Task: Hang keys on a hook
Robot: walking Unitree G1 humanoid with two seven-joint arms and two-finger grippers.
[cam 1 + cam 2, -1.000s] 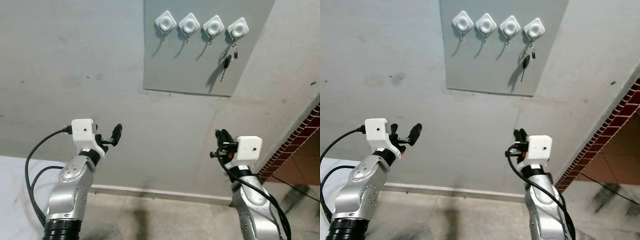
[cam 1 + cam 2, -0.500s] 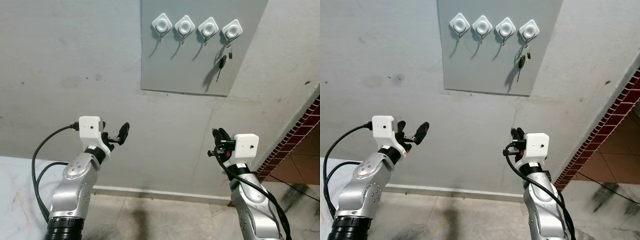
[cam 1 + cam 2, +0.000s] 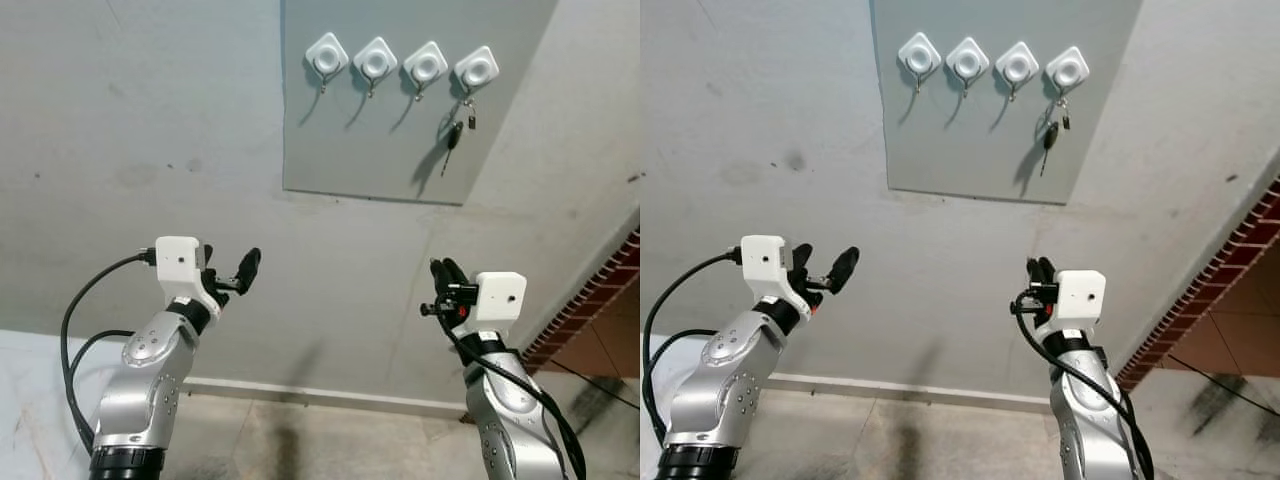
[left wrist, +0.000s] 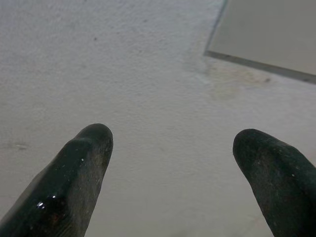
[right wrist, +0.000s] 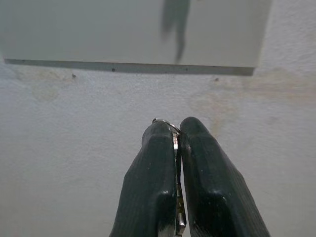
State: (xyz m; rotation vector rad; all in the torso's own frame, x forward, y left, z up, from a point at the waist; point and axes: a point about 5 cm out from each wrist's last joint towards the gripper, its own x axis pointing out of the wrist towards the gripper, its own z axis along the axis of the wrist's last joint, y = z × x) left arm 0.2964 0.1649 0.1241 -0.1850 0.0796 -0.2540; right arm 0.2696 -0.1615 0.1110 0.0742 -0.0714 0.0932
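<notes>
A grey panel [image 3: 370, 150] on the wall carries a row of white hooks [image 3: 376, 59]. From the rightmost hook [image 3: 476, 68] hangs a dark key on a ring [image 3: 455, 133]. My right gripper [image 3: 440, 270] is raised in front of the wall, well below that hook. It is shut on a thin metal key ring [image 5: 165, 121], whose edge peeks out between the fingertips [image 5: 160, 148]. My left gripper [image 3: 228, 268] is held up at the same height on the left, open with nothing in it, and faces bare wall [image 4: 163, 113].
A red brick wall [image 3: 590, 300] runs off to the right, with tiled floor [image 3: 300, 440] below the skirting. A white surface [image 3: 25, 400] lies low on the left. A black cable [image 3: 85, 320] loops from the left wrist.
The camera has shifted a little, so the panel sits slightly differently in view. Both arms keep about the same raised pose, and the right gripper stays shut.
</notes>
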